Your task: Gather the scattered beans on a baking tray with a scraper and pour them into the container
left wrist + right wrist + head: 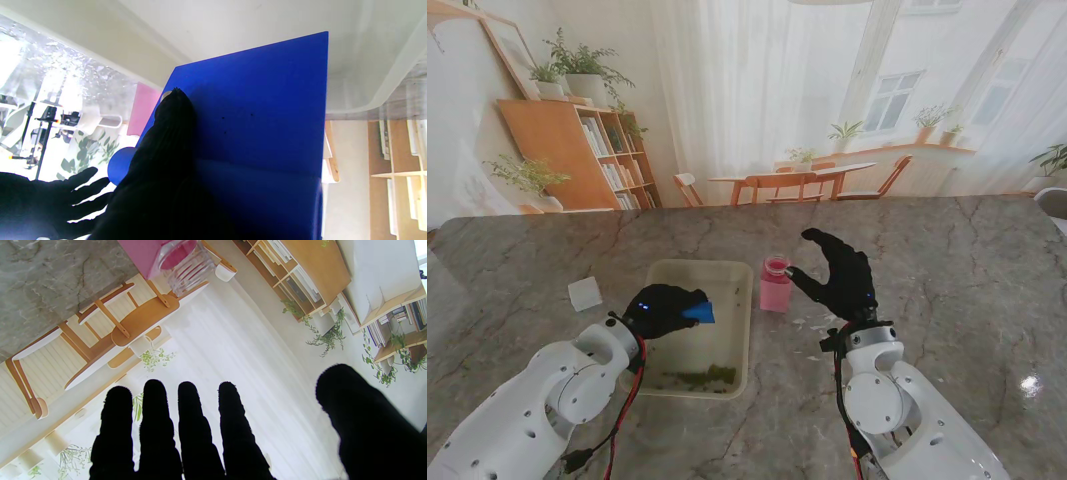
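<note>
The baking tray (732,330) serves as the landmark here: the beans (699,377) lie heaped against its wall nearest to me, so the gathering looks largely done, with only a few specks farther up its floor. Over the tray's left rim the left hand (662,308) has its fingers closed around the blue scraper (699,312), the blade pointing into the tray and clear of the heap. Just right of the tray's far corner stands the pink container (775,284), apparently not yet filled. The right hand (842,277) hovers right of that container with fingers spread, gripping nothing. What remains, I judge, is pouring the heap into the container.
</note>
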You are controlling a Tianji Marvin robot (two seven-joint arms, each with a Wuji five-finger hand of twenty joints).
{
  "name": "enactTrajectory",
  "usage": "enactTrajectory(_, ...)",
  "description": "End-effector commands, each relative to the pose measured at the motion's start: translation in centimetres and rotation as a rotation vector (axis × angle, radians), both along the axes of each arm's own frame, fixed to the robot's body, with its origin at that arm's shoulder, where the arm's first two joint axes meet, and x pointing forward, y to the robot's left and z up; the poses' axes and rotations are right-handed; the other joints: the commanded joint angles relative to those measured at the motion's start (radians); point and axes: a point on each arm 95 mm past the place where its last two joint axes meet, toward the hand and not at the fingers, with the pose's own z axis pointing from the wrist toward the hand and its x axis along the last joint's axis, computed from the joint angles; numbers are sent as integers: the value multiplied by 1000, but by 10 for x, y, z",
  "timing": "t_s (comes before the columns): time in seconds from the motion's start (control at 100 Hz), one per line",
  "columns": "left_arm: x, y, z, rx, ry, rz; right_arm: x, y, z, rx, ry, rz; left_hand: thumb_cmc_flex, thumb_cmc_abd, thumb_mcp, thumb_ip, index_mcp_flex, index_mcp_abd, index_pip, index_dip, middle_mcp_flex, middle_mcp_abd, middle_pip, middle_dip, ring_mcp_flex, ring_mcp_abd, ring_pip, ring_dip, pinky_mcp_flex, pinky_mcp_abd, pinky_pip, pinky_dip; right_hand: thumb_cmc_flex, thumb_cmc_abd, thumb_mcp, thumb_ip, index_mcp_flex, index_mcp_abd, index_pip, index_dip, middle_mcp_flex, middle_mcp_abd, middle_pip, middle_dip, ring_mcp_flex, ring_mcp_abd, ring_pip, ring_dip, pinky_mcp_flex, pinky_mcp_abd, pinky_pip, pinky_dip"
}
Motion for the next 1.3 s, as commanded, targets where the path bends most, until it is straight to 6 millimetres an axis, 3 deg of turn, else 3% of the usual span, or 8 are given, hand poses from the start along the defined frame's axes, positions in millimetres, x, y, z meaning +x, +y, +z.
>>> enactTrajectory(0.0, 10, -1, -3, -11, 18, 8, 0, 2, 0, 6, 7, 7, 86, 72, 47, 43, -9, -9, -5, 4, -8, -1, 15, 8, 3, -44, 37, 11, 11, -59, 25, 15, 1, 24, -18, 35, 10, -26, 8, -19, 8, -17, -14, -3, 14, -13, -13, 19, 3, 6, -10, 16)
enactTrajectory(0.23, 29, -5, -31, -9, 101, -1, 0, 1, 1, 4, 8, 7, 86, 76, 45, 44, -13, -7, -4, 1, -13, 1, 22, 4, 4, -49, 45, 14, 14, -65, 33, 16, 1, 24, -18, 35, 8, -27, 7, -19, 8, -18, -14, -3, 15, -13, -13, 19, 3, 4, -13, 15)
enactTrajectory(0.43, 29, -9, -49, -16, 159, -26, -1, 1, 1, 3, 8, 4, 86, 73, 43, 45, -10, -7, -3, -2, -12, 3, 28, -1, 9, -53, 55, 16, 20, -68, 42, 17, 0, 24, -19, 35, 10, -26, 8, -19, 8, -18, -14, -3, 16, -13, -13, 19, 3, 4, -13, 15)
enactTrajectory(1.29, -30, -27, -75, -57, 338, -107, -2, -1, 2, 7, 10, -7, 86, 40, 40, 47, 30, 9, -17, -28, 18, 24, 47, -21, 48, -56, 100, 28, 60, -69, 91, 22, 1, 24, -17, 35, 9, -25, 8, -19, 8, -17, -14, -2, 14, -14, -12, 19, 3, 4, -13, 16)
